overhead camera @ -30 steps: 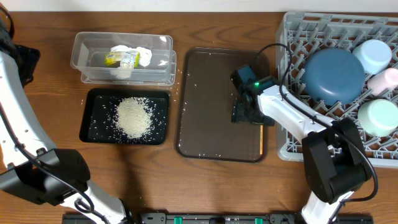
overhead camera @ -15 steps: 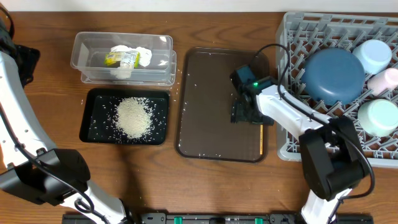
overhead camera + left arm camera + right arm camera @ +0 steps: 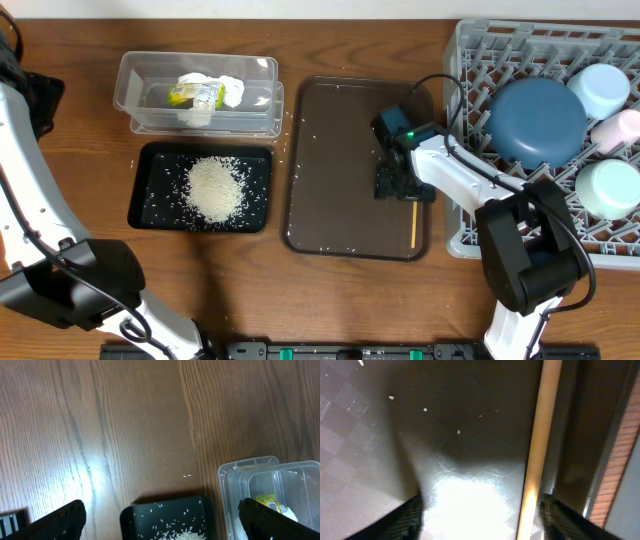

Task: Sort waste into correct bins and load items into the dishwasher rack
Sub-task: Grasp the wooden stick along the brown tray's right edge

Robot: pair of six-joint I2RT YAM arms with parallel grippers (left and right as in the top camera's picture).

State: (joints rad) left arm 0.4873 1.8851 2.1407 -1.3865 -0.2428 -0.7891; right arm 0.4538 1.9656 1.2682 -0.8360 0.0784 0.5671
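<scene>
You had the right jaws part-open and empty, astride a thin pale wooden stick [image 3: 540,435] on the flat brown serving tray [image 3: 340,150]. Next, likely: pinch it squarely for the grey lattice dishwasher rack [image 3: 610,250] beside them. Left jaws wide open, holding nothing.

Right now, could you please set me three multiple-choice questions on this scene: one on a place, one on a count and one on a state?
1. Where does the rice heap lie? A) clear tub B) brown tray C) black tray
2. How many dishes stand in the rack? A) two B) four C) six
3. How is the left claw? A) open, empty B) shut on the tissue C) shut on the wrapper

1 C: the grains are piled inside it.
2 B: dark blue plate, light blue bowl, pink cup, mint bowl.
3 A: its fingers stand wide apart, nothing between.
</scene>
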